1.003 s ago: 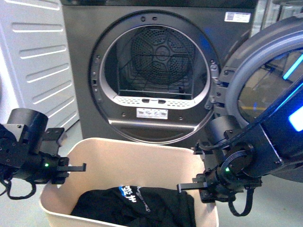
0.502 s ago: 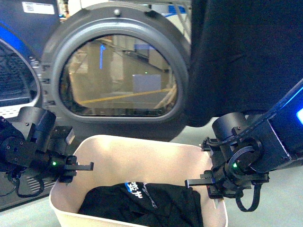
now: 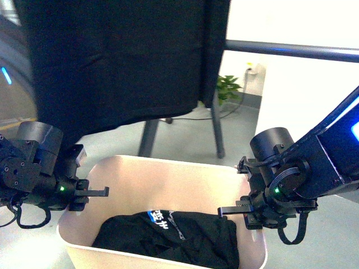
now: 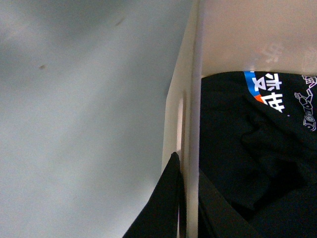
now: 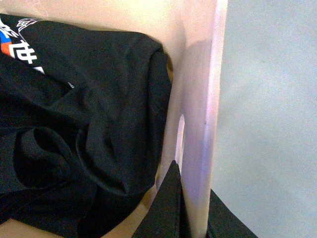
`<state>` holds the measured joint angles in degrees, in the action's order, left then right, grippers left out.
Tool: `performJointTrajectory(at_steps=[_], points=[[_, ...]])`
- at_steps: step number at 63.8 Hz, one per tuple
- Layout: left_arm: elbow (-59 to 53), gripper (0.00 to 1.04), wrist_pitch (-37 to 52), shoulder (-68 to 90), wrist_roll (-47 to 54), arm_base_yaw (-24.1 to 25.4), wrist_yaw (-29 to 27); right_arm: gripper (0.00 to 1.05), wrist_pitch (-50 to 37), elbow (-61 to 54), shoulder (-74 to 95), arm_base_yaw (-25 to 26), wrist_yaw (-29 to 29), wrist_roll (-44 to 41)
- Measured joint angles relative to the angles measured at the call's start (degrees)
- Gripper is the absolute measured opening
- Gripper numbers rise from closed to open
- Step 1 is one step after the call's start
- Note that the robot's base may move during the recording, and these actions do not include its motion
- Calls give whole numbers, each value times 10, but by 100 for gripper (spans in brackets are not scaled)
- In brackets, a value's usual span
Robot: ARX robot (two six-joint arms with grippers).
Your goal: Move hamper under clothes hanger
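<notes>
The beige hamper (image 3: 168, 179) sits low in the front view with a black printed garment (image 3: 174, 235) inside. My left gripper (image 3: 78, 193) is shut on its left rim and my right gripper (image 3: 249, 212) on its right rim. The left wrist view shows the jaws clamping the hamper wall (image 4: 190, 114), one on each side. The right wrist view shows the same on the other hamper wall (image 5: 203, 124), beside a slot handle. The clothes hanger (image 3: 291, 50) shows its dark bar at upper right and angled legs behind the hamper. A black shirt (image 3: 123, 61) hangs from it above the hamper.
A dark dryer door edge (image 3: 11, 67) shows at far left. A potted plant (image 3: 227, 87) and a cable lie on the grey floor (image 3: 185, 131) by the white wall (image 3: 303, 22) behind the hanger's legs.
The view has swung from the dryer and its open door to the clothes hanger with the hanging black shirt. Both grippers have kept their hold on the hamper's rims.
</notes>
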<state>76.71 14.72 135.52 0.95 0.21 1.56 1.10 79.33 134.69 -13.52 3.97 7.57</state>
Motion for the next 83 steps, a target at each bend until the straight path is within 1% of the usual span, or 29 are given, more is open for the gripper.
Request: performJointTrajectory(at_steps=[57,62,69,78,83], points=[[0,4,0,0,0,0,-2,3,0,0,0,-1,0,0],[0,4,0,0,0,-5,0,3,0,0,0,2,2,-1],[0,4,0,0,0,-22,11,3,1,0,0,20,13,-3],[0,4,0,0,0,-4,-5,3,1,0,0,1,0,-2],[0,4,0,0,0,-8,2,3,1,0,0,4,5,-2]])
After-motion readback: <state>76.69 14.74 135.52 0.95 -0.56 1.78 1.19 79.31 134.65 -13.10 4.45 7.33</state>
